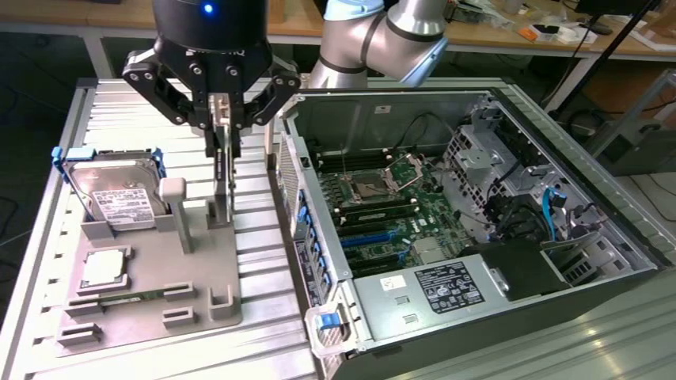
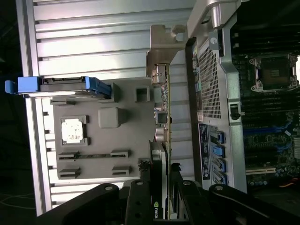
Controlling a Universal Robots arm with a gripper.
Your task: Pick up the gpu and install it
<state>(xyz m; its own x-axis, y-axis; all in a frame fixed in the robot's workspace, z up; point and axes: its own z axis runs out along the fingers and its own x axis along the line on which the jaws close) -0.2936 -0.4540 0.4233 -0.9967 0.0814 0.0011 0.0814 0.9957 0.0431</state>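
The gpu (image 1: 226, 170) is held on edge by the gripper (image 1: 224, 131), whose jaws are closed narrowly on the card's upper edge. The card hangs upright over the grey holder (image 1: 148, 261) on the ribbed surface (image 1: 63, 142). In the wrist view the gpu (image 2: 165, 122) is seen edge-on between the holder and the open case (image 1: 423, 103), with its silver bracket at the far end and the gripper (image 2: 161, 187) clamped near the other end. The card's lower edge is seen down at the holder's posts, and it cannot be told whether it has been lifted clear of them. The grasp is judged done, the lift at most just begun. The install is judged wholly left: no card is seen standing in the board's slots (image 1: 365, 233) inside the case. The hard drive (image 1: 122, 194) rests in the holder, untouched.
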